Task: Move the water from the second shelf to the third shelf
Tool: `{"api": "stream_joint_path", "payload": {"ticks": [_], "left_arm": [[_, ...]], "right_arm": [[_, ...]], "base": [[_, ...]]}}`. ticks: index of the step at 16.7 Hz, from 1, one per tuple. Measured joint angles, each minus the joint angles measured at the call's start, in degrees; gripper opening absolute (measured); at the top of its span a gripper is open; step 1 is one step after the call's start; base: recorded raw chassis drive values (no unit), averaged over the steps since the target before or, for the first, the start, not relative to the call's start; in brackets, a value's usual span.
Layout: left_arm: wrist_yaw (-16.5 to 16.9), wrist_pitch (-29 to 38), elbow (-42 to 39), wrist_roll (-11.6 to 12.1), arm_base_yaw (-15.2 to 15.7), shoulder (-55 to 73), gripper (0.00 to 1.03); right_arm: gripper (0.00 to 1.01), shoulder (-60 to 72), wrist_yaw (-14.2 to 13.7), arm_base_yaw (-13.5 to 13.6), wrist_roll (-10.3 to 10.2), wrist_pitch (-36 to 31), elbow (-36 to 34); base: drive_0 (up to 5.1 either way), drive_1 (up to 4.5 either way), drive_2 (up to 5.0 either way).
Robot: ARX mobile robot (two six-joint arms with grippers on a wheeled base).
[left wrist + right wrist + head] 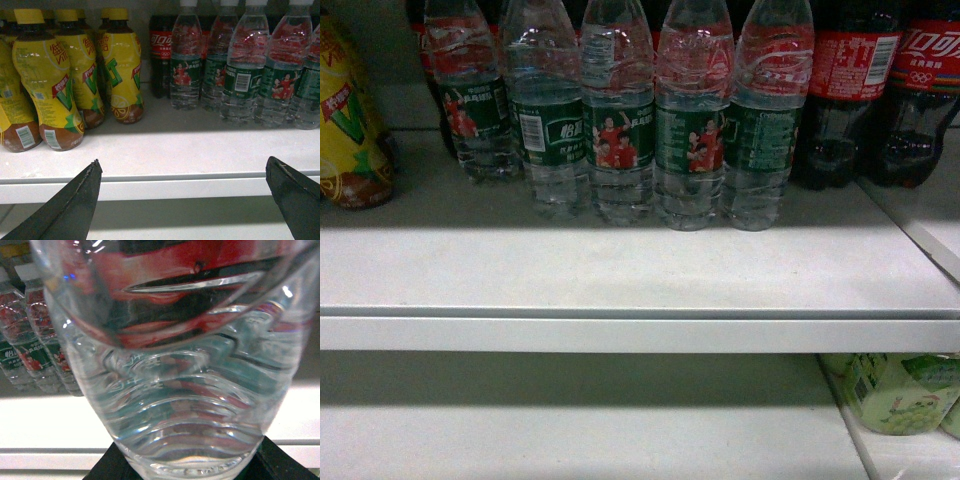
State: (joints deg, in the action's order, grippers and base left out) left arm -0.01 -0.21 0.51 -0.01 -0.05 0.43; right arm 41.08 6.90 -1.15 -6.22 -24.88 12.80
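Right wrist view shows the water (170, 390) filling the frame, apparently held by the right hand; left hand (185, 200) hangs wide. A loose grip may drop it onto the shelf (620, 270).

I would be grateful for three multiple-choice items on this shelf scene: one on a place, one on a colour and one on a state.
1. In the head view, where do the cola bottles stand relative to the row of water bottles?
A. To its left
B. To its right
C. On the shelf below

2. What colour are the caps of the juice bottles in the left wrist view?
A. Yellow
B. Blue
C. White

3. How is the left claw?
A. Shut on a cola bottle
B. Shut on a juice bottle
C. Open, holding nothing

Answers:
1. B: the cola bottles stand at the right end, beside the water bottles.
2. A: the juice bottles carry yellow caps.
3. C: the left claw has its fingers wide apart with only the shelf between them.
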Motion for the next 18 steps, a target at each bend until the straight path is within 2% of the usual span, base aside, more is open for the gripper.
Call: {"api": "stream_joint_path", "payload": {"ticks": [18], "left_arm": [[0.0, 0.04, 0.0, 0.02, 0.0, 0.0, 0.98]], "right_arm": [[0.39, -0.02, -0.02, 0.0, -0.04, 0.02, 0.09]], "base": [[0.0, 0.0, 0.0]]}}
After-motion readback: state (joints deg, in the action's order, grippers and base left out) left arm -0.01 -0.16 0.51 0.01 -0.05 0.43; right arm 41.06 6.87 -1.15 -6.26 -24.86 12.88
